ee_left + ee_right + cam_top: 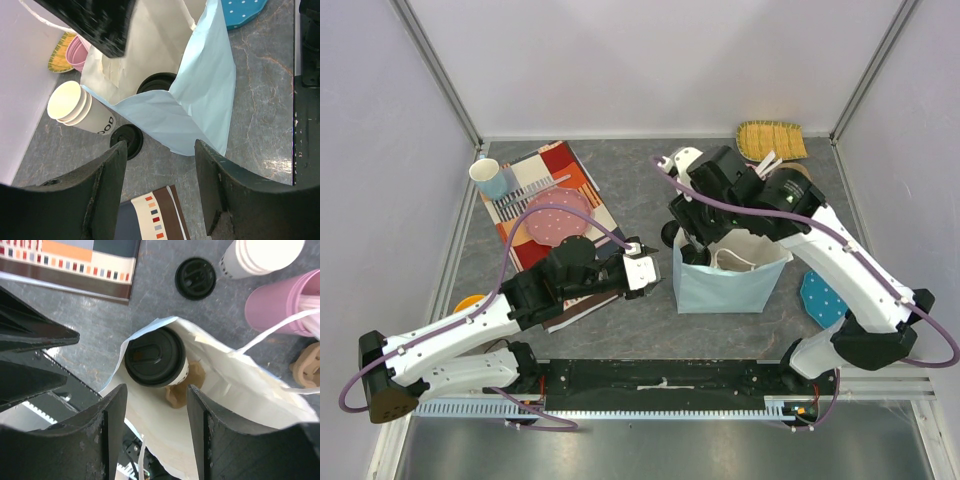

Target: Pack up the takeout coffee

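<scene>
Coffee cup point(156, 357): a white paper cup with a round black lid, standing upright inside the light-blue bag, tucked into the bag's corner; from the left wrist view only the black lid point(156, 83) shows through the bag's mouth.
Bag point(725, 285): light-blue paper outside, white inside, standing open on the table with white cord handles; a brown piece point(182, 390) lies on its floor just beside the cup, and I cannot tell what it is.
Right gripper point(156, 427): directly above the bag's mouth, fingers spread apart with nothing between them; the cup sits below the gap, not touched.
Left gripper point(160, 192): fingers parted and empty, aimed at the bag's left side from just beside it, over the edge of the striped mat.
Loose lid point(195, 278): a black round lid lying flat on the table just outside the bag, near the stack of cups.
Stack of cups point(80, 110): lidless white paper cups nested together, standing upright, apart from the bag.
Pink cup point(285, 305): beside the bag, next to the stack.
Mat point(545, 195): a patterned striped mat on the left of the table, carrying a pink dotted plate point(558, 218).
Blue-banded cup point(490, 180): upright at the mat's far left corner.
Far right corner: a woven yellow-green tray point(772, 140).
Right of the bag: a blue dotted plate point(822, 298), partly under the right arm.
Table point(640, 330): grey marbled surface.
</scene>
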### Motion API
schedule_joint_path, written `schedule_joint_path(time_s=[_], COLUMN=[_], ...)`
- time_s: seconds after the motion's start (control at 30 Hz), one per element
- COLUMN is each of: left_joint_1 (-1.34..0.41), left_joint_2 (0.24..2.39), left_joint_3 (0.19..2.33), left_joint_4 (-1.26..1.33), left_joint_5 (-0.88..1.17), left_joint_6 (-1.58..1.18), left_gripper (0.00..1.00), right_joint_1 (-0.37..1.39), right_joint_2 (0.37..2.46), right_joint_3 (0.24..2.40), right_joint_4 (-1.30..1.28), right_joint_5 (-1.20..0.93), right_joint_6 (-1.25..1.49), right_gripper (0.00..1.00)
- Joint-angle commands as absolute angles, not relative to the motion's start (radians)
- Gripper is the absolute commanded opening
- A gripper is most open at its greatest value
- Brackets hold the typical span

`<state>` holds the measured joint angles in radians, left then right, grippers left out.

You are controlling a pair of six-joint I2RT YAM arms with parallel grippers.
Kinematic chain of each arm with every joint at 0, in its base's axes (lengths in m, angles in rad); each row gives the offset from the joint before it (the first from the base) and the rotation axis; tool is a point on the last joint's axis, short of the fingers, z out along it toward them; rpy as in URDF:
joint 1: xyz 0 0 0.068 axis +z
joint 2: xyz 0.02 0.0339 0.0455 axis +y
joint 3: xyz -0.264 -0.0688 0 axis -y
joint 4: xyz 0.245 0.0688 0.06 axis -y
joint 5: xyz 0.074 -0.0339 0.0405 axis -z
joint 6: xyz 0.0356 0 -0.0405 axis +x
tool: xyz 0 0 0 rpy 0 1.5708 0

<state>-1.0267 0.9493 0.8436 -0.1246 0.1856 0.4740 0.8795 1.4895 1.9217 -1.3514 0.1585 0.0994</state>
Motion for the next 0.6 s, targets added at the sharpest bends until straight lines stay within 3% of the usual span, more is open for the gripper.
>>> schedule_joint_path(time_s=[0.0,0.23,0.37,0.43,0.57], left_joint_1=[-1.019,-1.011,-0.999,-0.986,-0.956], left_joint_2=[0.950,0.940,0.925,0.914,0.885], left_joint_3=[0.870,0.867,0.853,0.841,0.807], left_joint_4=[-0.084,-0.074,-0.057,-0.057,-0.049], left_joint_5=[0.181,0.158,0.132,0.118,0.089], left_joint_6=[0.503,0.466,0.424,0.404,0.321], left_gripper=[0.63,0.63,0.63,0.64,0.64], right_joint_1=[0.877,0.873,0.842,0.763,0.458], right_joint_2=[1.494,1.485,1.485,1.482,1.477], right_joint_3=[2.037,2.216,2.266,2.249,2.142], right_joint_4=[-1.396,-1.283,-1.181,-1.119,-0.974], right_joint_5=[0.238,0.262,0.418,0.474,0.266], right_joint_6=[0.097,0.103,0.138,0.140,0.170], right_gripper=[0.59,0.61,0.64,0.66,0.68])
